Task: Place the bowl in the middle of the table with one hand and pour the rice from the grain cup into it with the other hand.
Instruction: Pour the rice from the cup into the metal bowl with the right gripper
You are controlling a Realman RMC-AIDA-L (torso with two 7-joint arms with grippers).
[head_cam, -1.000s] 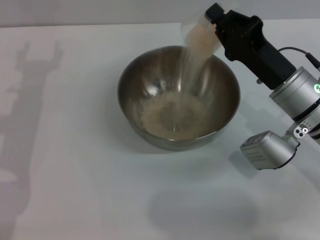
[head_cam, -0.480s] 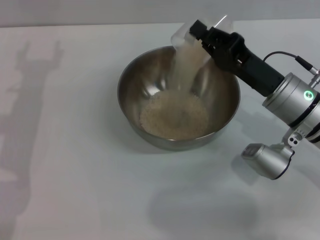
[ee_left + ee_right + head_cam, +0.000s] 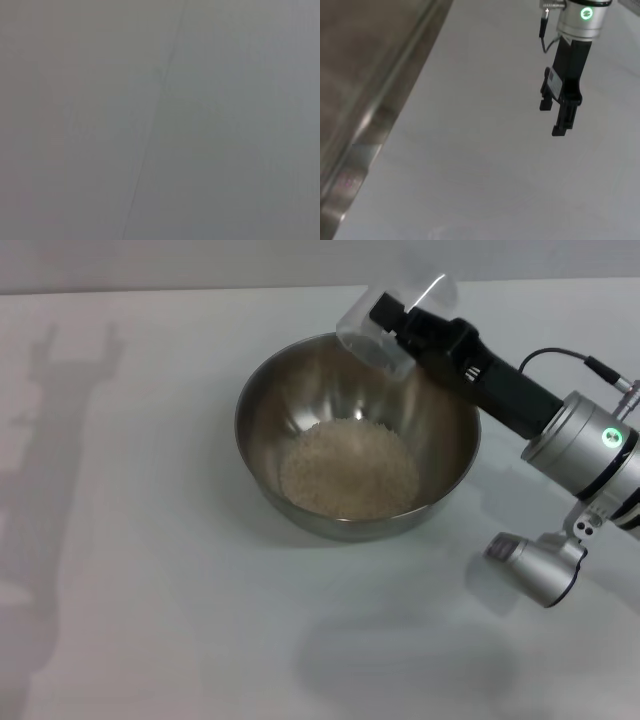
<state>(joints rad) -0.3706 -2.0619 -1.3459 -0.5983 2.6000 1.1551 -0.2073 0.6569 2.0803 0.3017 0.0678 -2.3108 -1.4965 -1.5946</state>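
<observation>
Over the table [image 3: 150,590], right pincer [image 3: 392,322] clamps the upended grain cup [image 3: 385,325] (above bowl [image 3: 300,390]).

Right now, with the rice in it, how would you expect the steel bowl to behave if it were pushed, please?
The steel bowl would probably slide rather than tip: it sits wide and low on the smooth white table. The rice heaped in its bottom likely steadies it, though loose grains may shift.
</observation>
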